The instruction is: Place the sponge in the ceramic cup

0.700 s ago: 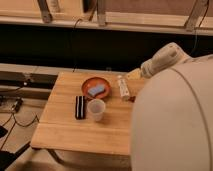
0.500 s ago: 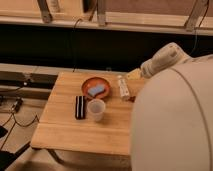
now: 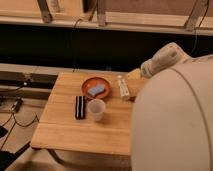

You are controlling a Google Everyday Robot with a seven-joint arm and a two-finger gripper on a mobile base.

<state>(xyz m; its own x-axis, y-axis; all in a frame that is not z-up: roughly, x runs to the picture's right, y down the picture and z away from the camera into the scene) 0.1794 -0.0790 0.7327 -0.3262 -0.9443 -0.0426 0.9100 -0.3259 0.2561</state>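
Pincer: pincer (image 3: 135, 75) spread wide and holding nothing, at the far right edge of the bench (image 3: 80, 132), just past the slim bottle (image 3: 123, 87).
Sponge: soft light-blue sponge (image 3: 96, 90) in the round orange dish (image 3: 85, 84), left of the pincer and apart from it.
Cup: white tapered ceramic cup (image 3: 96, 109) just in front of the dish, black striped bar (image 3: 79, 107) on its left.
Room: wooden planks reach the near edge.

A single view looks from high up, down and forward onto the worktop (image 3: 65, 135), which sits mid-frame at middling distance. The robot's white arm (image 3: 175, 115) looms very near the lens, filling the lower right. Its tool (image 3: 134, 75) shows right of centre, over the worktop's far right edge.
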